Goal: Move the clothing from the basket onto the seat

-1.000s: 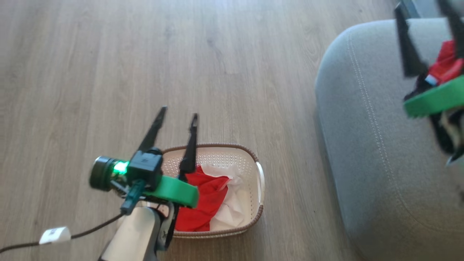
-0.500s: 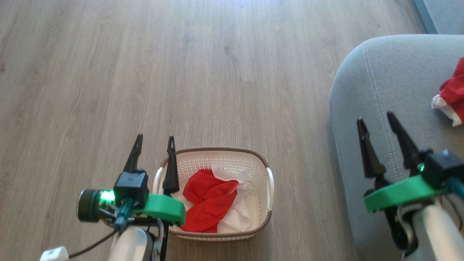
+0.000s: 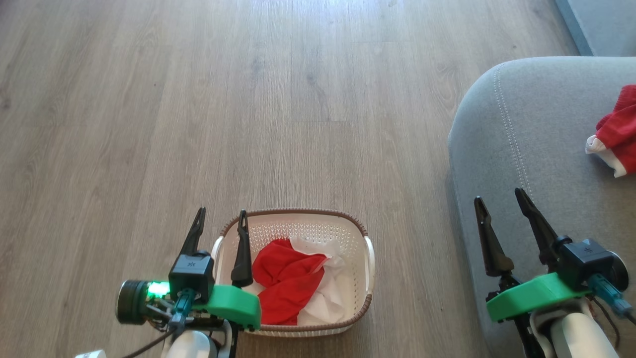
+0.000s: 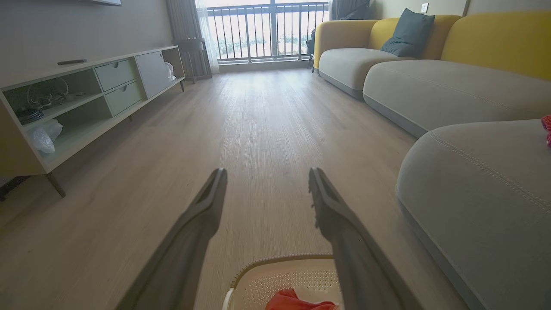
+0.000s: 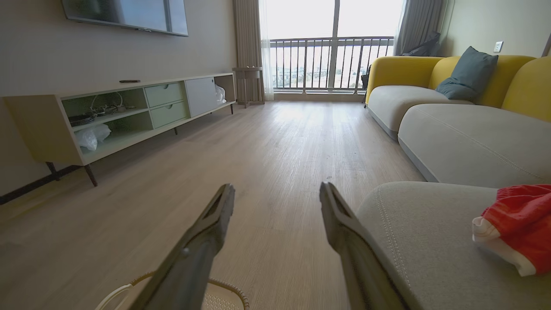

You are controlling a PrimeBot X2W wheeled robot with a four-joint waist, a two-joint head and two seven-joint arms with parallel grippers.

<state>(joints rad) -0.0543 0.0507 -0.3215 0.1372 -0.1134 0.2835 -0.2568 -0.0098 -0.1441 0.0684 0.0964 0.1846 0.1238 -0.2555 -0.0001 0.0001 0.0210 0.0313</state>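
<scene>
The cream basket (image 3: 355, 258) with a brown rim sits on the wood floor and holds red clothing (image 3: 285, 286) with white trim. My left gripper (image 3: 221, 219) hangs open over the basket's left rim, holding nothing. A second red garment (image 3: 618, 132) lies on the grey seat (image 3: 541, 149) at the right. My right gripper (image 3: 499, 199) is open and empty above the seat's near left edge. The left wrist view shows the basket (image 4: 280, 280) below my spread fingers (image 4: 206, 206). In the right wrist view the red garment (image 5: 518, 224) rests on the seat (image 5: 422, 232).
A long grey and yellow sofa (image 5: 456, 129) runs behind the seat. A low media cabinet (image 5: 125, 116) stands along the left wall. A balcony door (image 5: 331, 51) is at the far end. Open wood floor (image 3: 248, 99) stretches ahead of the basket.
My right gripper has come back from the red garment on the seat toward me and now hangs empty at the seat's near edge. The camera has shifted. My left gripper stays by the basket.
</scene>
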